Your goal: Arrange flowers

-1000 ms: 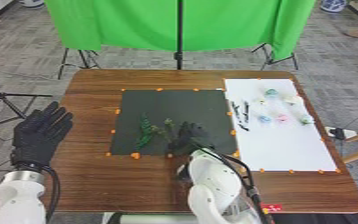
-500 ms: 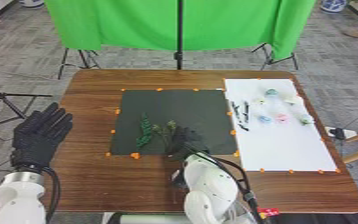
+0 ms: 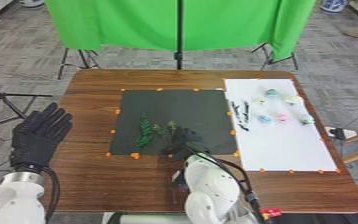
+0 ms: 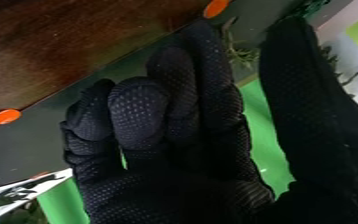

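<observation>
Behind the brown wooden table [image 3: 87, 107], you have a green cloth [image 3: 131, 25]. On the table, the dark mat [image 3: 175, 107] lies left of the white sheet [image 3: 286, 145]. Near the mat's near left corner you see a long green sprig [image 3: 145, 131]; a paler sprig [image 3: 164, 131] lies between it and your right hand [image 3: 182, 141], which is over the mat's near edge, towards the near right corner. In the right wrist view, that hand's fingers [image 4: 215, 80] are loosely extended, close together, the thumb well apart; the paler sprig shows beyond the gap, unpinched. Your left hand [image 3: 40, 132] is at the table's left edge, fingers straight and slightly spread. Towards the sheet's far right corner sit 6 small flowers [image 3: 282, 118], well apart from both hands.
</observation>
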### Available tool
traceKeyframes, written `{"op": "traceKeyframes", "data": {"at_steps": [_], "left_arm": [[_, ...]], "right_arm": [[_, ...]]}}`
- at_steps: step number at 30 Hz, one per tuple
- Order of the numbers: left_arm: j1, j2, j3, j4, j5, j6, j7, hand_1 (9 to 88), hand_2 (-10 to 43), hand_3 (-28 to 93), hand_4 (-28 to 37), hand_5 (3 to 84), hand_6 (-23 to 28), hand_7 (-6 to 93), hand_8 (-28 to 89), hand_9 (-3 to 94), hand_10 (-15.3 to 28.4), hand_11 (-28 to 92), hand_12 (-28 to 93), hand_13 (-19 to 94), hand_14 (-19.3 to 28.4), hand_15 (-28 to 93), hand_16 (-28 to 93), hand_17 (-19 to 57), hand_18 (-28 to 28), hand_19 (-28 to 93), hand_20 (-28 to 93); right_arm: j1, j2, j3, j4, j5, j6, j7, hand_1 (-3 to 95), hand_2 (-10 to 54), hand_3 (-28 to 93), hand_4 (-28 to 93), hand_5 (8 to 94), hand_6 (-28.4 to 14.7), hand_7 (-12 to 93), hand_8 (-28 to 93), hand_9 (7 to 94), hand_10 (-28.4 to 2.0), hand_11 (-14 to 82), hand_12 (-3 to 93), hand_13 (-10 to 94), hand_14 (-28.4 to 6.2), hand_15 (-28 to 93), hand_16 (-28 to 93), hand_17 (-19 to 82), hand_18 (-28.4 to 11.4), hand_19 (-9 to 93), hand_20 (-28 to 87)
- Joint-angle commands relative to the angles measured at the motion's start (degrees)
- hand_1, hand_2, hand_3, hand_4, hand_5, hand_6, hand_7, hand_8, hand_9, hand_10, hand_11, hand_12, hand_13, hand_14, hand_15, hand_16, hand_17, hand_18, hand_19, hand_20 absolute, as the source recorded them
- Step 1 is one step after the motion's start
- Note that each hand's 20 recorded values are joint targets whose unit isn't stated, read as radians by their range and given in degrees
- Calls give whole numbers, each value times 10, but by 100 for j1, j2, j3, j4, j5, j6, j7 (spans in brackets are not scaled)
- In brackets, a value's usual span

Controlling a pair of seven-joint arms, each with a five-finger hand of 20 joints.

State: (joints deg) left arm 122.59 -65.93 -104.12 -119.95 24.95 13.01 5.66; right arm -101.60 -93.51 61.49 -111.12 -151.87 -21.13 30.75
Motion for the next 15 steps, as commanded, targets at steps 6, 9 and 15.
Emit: {"op": "traceKeyframes", "data": {"at_steps": [6,9,15], "left_arm": [[169,-138,-81,2,-21,-36,4,307,147,741,-247,465,97,91,-79,395,140,176,123,304,152,390,-55,-36,144,312,154],[224,-169,-101,-39,-35,24,30,307,147,740,-247,465,97,91,-79,394,140,175,123,304,153,390,-55,-36,144,311,154],[317,-134,-98,-107,-46,41,98,306,146,742,-246,464,96,91,-78,394,141,174,123,304,153,390,-55,-36,144,311,153]], "right_arm": [[35,389,427,-127,286,1110,106,428,-95,661,-214,694,-70,325,95,717,-203,481,338,633,-202,732,409,354,-284,905,461],[101,683,672,-137,-16,2110,-183,485,-95,616,-226,695,-51,389,171,739,-188,519,352,655,-193,746,412,366,-284,914,471],[665,1173,1330,13,-200,1907,219,487,-95,635,-237,677,-62,356,140,701,-193,492,343,625,-194,736,422,350,-284,897,468]]}}
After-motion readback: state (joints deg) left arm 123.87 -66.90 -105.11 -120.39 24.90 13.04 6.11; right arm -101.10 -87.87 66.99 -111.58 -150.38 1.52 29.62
